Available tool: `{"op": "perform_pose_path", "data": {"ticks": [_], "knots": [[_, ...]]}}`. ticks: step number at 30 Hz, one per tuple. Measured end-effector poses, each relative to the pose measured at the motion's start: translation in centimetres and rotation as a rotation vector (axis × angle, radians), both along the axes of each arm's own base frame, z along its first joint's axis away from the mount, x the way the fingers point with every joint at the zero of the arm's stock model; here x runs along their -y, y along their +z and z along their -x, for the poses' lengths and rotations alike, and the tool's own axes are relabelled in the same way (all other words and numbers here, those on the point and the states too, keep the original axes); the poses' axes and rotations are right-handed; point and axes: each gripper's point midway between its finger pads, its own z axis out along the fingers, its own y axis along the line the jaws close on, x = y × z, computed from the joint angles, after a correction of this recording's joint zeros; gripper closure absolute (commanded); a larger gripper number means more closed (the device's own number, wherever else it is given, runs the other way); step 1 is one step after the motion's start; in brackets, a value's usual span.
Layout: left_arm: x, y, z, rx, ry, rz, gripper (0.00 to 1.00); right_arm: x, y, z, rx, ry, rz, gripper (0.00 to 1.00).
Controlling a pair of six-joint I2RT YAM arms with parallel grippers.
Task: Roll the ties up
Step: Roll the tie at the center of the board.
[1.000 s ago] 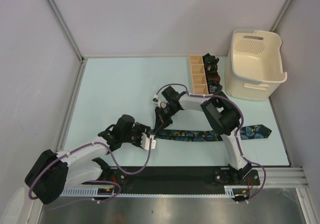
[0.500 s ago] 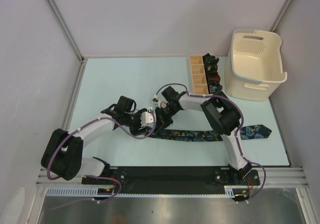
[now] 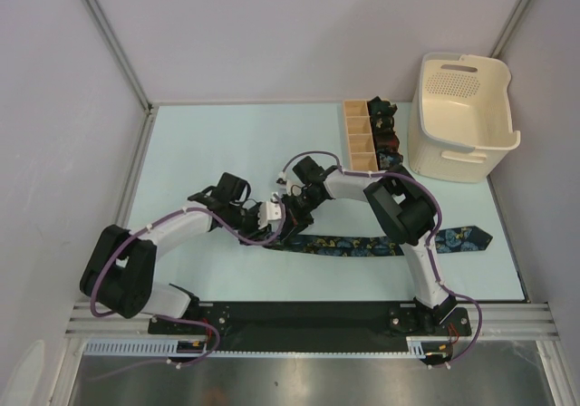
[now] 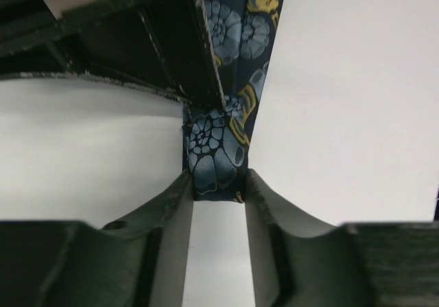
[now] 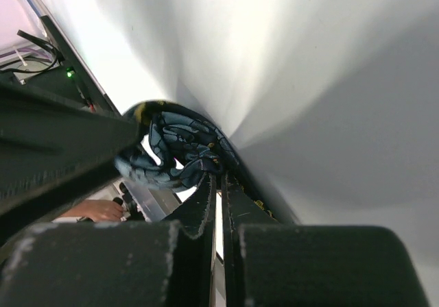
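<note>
Pale desk, grey walls. Found tie stretched flat near front edge, narrow end curled. Began closing on curl with left hand; pressed right hand together against it. Probably needed even tension and square edges for tight coil.

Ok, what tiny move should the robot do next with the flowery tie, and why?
Probably pinch the left end effector shut on the tie. Its fingers sit either side of the tie's narrow end, and the shut right end effector has fabric curled at its tips, so a firm hold looks needed before rolling.
</note>
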Motion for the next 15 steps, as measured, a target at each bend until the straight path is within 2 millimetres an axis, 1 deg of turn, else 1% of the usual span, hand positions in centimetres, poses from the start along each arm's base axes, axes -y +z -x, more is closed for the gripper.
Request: {"op": "perform_pose_path", "data": {"ticks": [4, 7, 11, 15], "knots": [[1.3, 0.8, -0.1, -0.008, -0.012, 0.022, 0.66, 0.0, 0.0, 0.0, 0.0, 0.001, 0.001, 1.0], [2.2, 0.9, 0.0, -0.01, -0.021, 0.03, 0.65, 0.0, 0.0, 0.1, 0.0, 0.001, 0.001, 1.0], [3.0, 0.4, 0.3, -0.012, -0.036, 0.024, 0.64, 0.0, 0.0, 0.1, 0.0, 0.001, 0.0, 1.0], [3.4, -0.2, 0.2, -0.012, -0.032, 0.004, 0.64, 0.0, 0.0, 0.1, -0.007, -0.001, -0.008, 1.0]]}}
